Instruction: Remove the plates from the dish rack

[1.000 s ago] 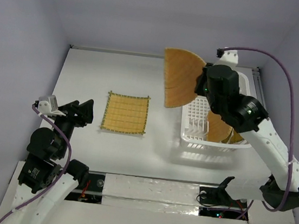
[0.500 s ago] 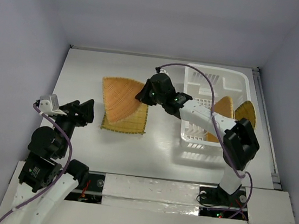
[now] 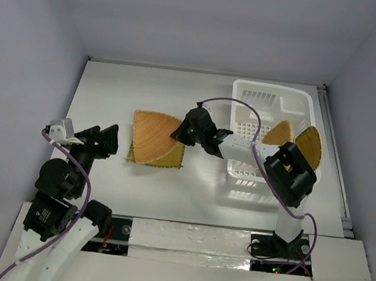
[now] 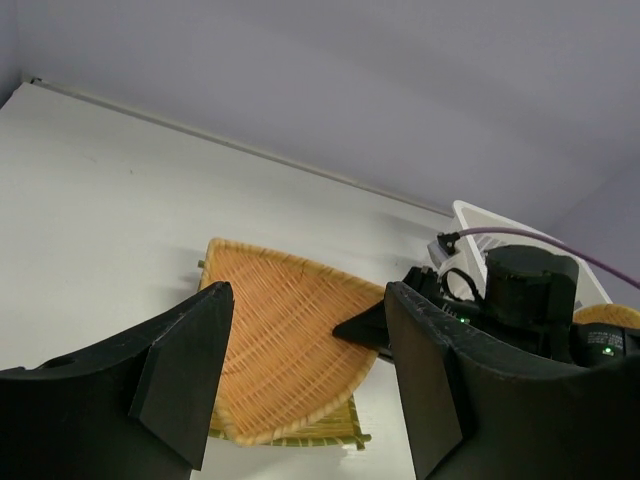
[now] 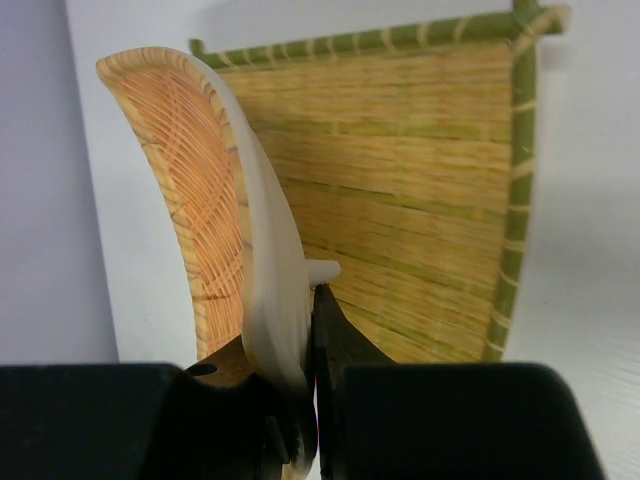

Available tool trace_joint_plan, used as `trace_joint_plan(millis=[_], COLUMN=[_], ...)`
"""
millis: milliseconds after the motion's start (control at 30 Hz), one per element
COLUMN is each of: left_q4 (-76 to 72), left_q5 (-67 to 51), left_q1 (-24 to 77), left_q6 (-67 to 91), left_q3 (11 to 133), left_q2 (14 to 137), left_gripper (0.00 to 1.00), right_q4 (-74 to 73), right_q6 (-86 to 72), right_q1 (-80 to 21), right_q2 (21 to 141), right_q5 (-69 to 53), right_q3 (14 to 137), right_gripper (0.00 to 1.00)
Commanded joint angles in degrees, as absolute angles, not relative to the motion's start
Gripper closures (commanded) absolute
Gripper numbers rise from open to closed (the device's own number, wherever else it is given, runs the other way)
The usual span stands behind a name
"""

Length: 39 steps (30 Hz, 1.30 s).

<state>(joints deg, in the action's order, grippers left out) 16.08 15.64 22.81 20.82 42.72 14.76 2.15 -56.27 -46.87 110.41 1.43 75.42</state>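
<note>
1. Currently the table [image 3: 112, 90] is bearing the square plate [image 3: 173, 158] left of the rack [image 3: 270, 89]. Its surface is looking smooth, so a plate let go at a slant is risking a skid.
2. Rack is sitting far right, with two plates [image 3: 279, 132] standing among its pegs. The right arm and its cable are crossing the rack's near-left corner. A careless pull-back is risking a snag, shifting the rack or tipping those two.
3. Triangle plate [image 5: 190, 170] is hanging tilted over the square plate, gripped at one rim. I cannot tell whether its low edge is touching.
   - A release at this tilt is risking a flop.
   - It could land askew or overhang the stack.
4. Square plate is lying flat. Downward pressing with the tilted rim is risking shoving it sideways.
5. Right gripper [image 5: 310, 300] is pinching the triangle plate's rim, fingers narrow. With so little rim in the pinch, the plate is risking pivoting or slipping out early.
6. Left gripper [image 4: 310, 300] is hovering with fingers wide, holding nothing, near the stack but apart. Moving in now is risking a clash with the right one.
</note>
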Motion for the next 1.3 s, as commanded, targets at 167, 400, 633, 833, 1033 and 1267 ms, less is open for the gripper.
trace_joint_plan(millis=[167, 400, 633, 833, 1033, 1267], left_q4=[13.4, 13.4, 13.3, 13.3, 13.3, 13.3], left_q5=[15.2, 15.3, 15.1, 15.1, 15.0, 15.0], left_q1=[23.1, 23.1, 23.1, 23.1, 23.1, 23.1], left_q6=[20.0, 20.1, 20.1, 20.1, 20.1, 20.1], left_q3=[42.1, 42.1, 42.1, 42.1, 42.1, 42.1], left_q2=[15.7, 15.7, 15.5, 15.3, 15.2, 14.9], left_gripper=[0.41, 0.41, 0.41, 0.41, 0.41, 0.41], right_q4=[11.3, 12.8, 9.7, 1.2, -9.8, -16.6], right_q6=[-58.8, -59.9, -58.3, -53.1, -46.9, -44.0], right_q1=[-47.1, -47.1, -47.1, -47.1, -47.1, -47.1], right_q2=[110.0, 112.1, 111.8, 110.3, 109.8, 108.0], right_q5=[0.4, 0.4, 1.0, 5.0, 10.4, 15.9], right_q3=[72.5, 71.6, 70.7, 73.0, 76.8, 77.5], right_gripper=[0.99, 0.88, 0.53, 0.19, 0.04, 0.0])
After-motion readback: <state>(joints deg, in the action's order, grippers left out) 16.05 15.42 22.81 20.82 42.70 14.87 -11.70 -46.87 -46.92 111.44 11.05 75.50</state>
